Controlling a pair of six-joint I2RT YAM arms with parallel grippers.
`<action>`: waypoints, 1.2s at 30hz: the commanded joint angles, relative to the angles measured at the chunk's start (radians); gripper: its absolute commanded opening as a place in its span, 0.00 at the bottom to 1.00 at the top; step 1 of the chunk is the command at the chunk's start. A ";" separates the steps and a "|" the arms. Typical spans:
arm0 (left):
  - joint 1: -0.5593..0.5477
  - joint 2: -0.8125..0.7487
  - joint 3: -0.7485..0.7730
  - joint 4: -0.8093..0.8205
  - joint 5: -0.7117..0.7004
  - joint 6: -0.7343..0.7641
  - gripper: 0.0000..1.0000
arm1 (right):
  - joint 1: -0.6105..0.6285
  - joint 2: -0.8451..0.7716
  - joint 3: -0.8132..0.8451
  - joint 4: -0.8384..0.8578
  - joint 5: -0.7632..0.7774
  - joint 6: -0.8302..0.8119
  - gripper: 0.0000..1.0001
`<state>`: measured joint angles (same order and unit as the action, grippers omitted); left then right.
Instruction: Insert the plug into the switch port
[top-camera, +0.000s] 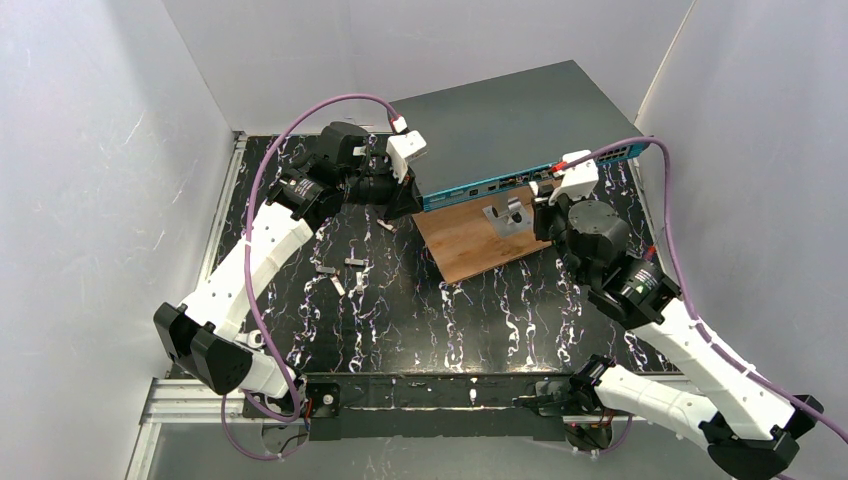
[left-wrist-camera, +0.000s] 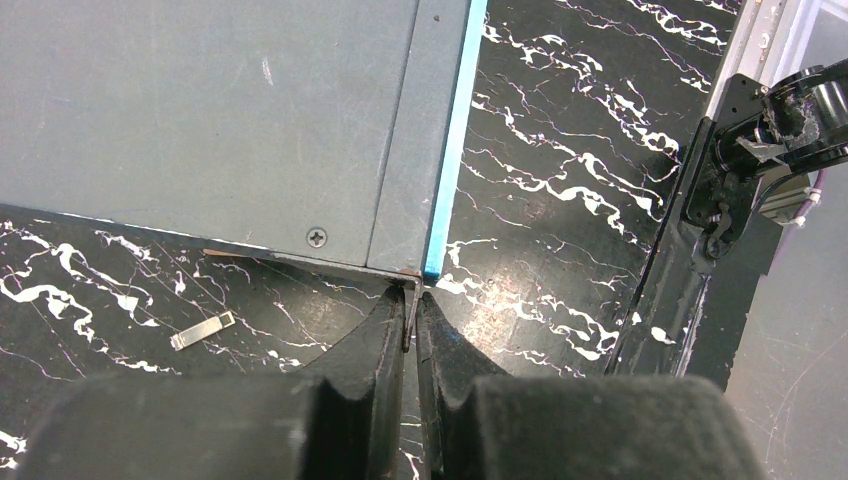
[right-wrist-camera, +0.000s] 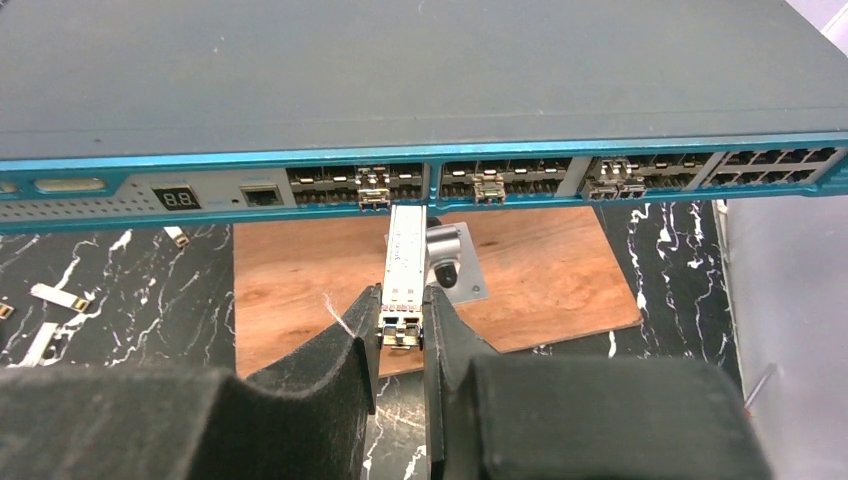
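Clamped in right claw (right-wrist-camera: 402, 312) by rear flat sides: plug (right-wrist-camera: 405, 255), rigid, light, slick metal, nose just ahead at switch (right-wrist-camera: 400, 80) port row. Grip squarely; avoid twisting. Closed together at switch corner: left claw (left-wrist-camera: 412, 312)

Robotics laboratory test cell. Plain white panels (top-camera: 90, 150) close the space left of the left gripper (left-wrist-camera: 412, 305), right of the right gripper (right-wrist-camera: 402, 320) and beyond both. Behind the grippers, the left arm (top-camera: 265, 250) and right arm (top-camera: 690, 335) are mounted on an aluminium rail (top-camera: 170, 402) edging a black marbled worktop (top-camera: 500, 320); purple cables (top-camera: 345, 97) trail from their wrists. A network switch (top-camera: 520, 120) lies ahead of both grippers.
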<state>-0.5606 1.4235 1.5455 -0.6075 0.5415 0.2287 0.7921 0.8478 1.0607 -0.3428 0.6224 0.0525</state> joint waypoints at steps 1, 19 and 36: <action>-0.018 -0.056 -0.011 -0.067 0.064 0.001 0.00 | -0.001 0.005 0.048 -0.002 0.032 -0.019 0.01; -0.018 -0.059 -0.007 -0.066 0.074 -0.001 0.00 | -0.007 0.036 0.019 0.096 0.035 -0.027 0.01; -0.018 -0.060 -0.008 -0.064 0.074 -0.003 0.00 | -0.042 0.064 0.003 0.127 0.016 -0.025 0.01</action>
<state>-0.5610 1.4216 1.5452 -0.6075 0.5438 0.2321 0.7586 0.9054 1.0603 -0.2794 0.6369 0.0395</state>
